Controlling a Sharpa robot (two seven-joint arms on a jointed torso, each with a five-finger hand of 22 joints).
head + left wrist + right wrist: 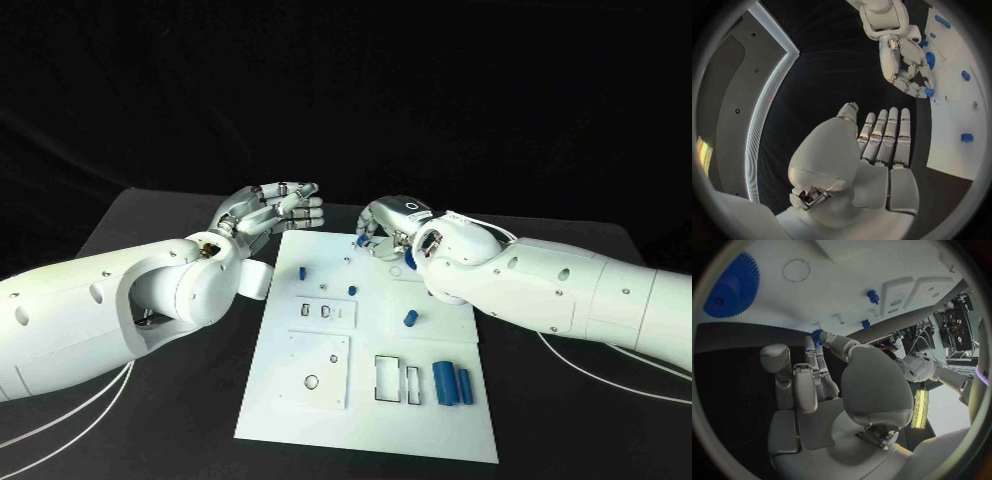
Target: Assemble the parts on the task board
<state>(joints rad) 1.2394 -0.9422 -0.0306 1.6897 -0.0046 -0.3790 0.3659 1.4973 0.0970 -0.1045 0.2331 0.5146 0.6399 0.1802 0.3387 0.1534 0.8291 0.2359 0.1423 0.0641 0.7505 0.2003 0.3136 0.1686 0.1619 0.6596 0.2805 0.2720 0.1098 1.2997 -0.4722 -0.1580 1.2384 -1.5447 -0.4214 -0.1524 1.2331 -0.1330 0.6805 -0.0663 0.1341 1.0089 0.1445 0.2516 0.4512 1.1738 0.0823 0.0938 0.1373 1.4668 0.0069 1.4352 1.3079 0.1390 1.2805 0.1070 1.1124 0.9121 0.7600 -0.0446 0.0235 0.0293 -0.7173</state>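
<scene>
The black table (577, 430) carries the white task board (368, 415) at its centre, lying flat between the two arms. The left hand (270, 212) hovers off the board's far left corner, over bare table; in the left wrist view its fingers (886, 135) lie straight, side by side, and hold nothing. The right hand (387, 228) reaches down onto the board's far edge; its fingertips appear to pinch a small blue part (929, 92) there, though the contact is too small to confirm. A blue gear (731, 286) lies flat on the board near the right hand. Two blue cylinders (454, 385) lie side by side near the board's near right corner. One short blue peg (304, 271) stands in the board's left half, another blue piece (411, 319) lies near its middle.
</scene>
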